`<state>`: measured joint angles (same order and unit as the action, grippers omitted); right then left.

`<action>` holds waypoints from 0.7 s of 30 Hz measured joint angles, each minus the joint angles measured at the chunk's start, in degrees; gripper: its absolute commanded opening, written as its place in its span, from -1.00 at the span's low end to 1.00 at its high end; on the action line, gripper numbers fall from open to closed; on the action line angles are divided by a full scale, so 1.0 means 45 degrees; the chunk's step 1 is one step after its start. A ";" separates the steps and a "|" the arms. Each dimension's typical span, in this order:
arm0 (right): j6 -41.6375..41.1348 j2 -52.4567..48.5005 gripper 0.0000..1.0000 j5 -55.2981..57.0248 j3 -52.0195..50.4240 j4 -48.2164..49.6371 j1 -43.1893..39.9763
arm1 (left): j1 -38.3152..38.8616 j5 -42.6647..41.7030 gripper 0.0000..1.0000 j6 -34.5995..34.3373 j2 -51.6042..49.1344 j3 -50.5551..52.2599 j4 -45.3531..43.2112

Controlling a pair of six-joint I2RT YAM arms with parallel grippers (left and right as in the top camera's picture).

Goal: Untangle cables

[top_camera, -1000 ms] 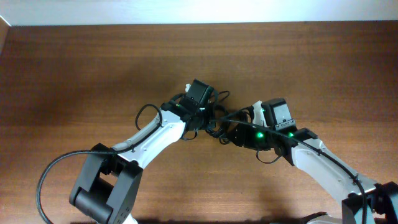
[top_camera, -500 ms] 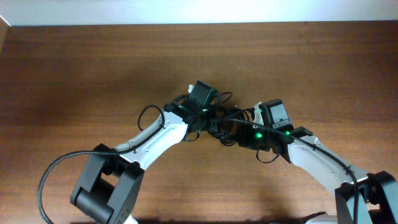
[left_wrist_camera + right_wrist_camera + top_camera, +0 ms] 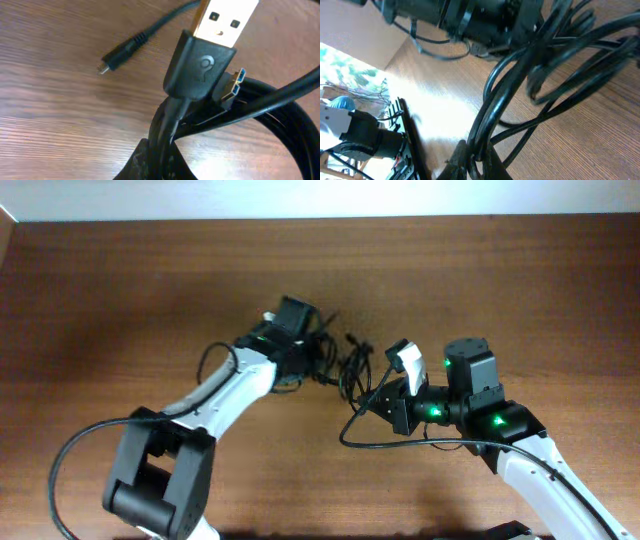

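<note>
1. Surface: brown wooden desk (image 3: 120, 280); a pale wall strip (image 3: 300, 198) runs along its far edge.
2. The cables (image 3: 348, 368): thin black cords in one tangled bundle, about mid-desk, strung between the two grippers. The right gripper's own camera cable sags toward the near edge and curves back to the right.
3. Left gripper (image 3: 150, 161): fingers pressed together on several cords of the bundle, as seen in the left wrist view. Just past the grip stand a gold-shelled flat plug (image 3: 207, 47) in a black housing and a blue-tipped plug (image 3: 231, 89). A small plug (image 3: 116, 58) lies apart on the bare wood.
4. Right gripper (image 3: 470, 162): pinching a sheaf of cords, which fan out from it into loops.
5. Left arm (image 3: 225, 385): reaches from the near left corner toward the desk's middle.
6. Right arm (image 3: 520, 450): reaches in from the near right corner.
7. Change against one second ago: the grippers were then almost together at mid-desk. The left one has since shifted toward the far left, and the right one has risen and turned. The bundle is now pulled longer between them.
</note>
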<state>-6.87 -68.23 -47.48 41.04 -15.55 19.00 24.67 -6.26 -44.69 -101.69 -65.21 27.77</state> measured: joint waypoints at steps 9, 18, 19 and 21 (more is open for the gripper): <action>-0.1554 0.0015 -0.92 0.1685 0.0000 -0.0262 0.0015 | -0.2482 -0.1661 -1.00 0.0835 0.0000 0.0000 0.0957; -0.6781 0.0044 1.00 0.7125 0.0015 -0.2404 0.0049 | -0.3274 -0.0733 -1.00 0.2137 0.0000 0.0000 0.2307; -0.6747 0.0044 1.00 0.7057 0.0015 -0.2336 0.0049 | -0.3274 -0.0699 -1.00 0.2229 0.0000 0.0000 0.2312; -0.6402 0.0034 1.00 0.6518 0.0005 -0.1768 0.0049 | -0.3274 -0.0680 -1.00 0.2327 0.0000 0.0000 0.2317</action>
<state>-35.68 -68.07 -18.15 41.06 -23.51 19.22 9.93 -9.32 -34.22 -101.69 -65.21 38.20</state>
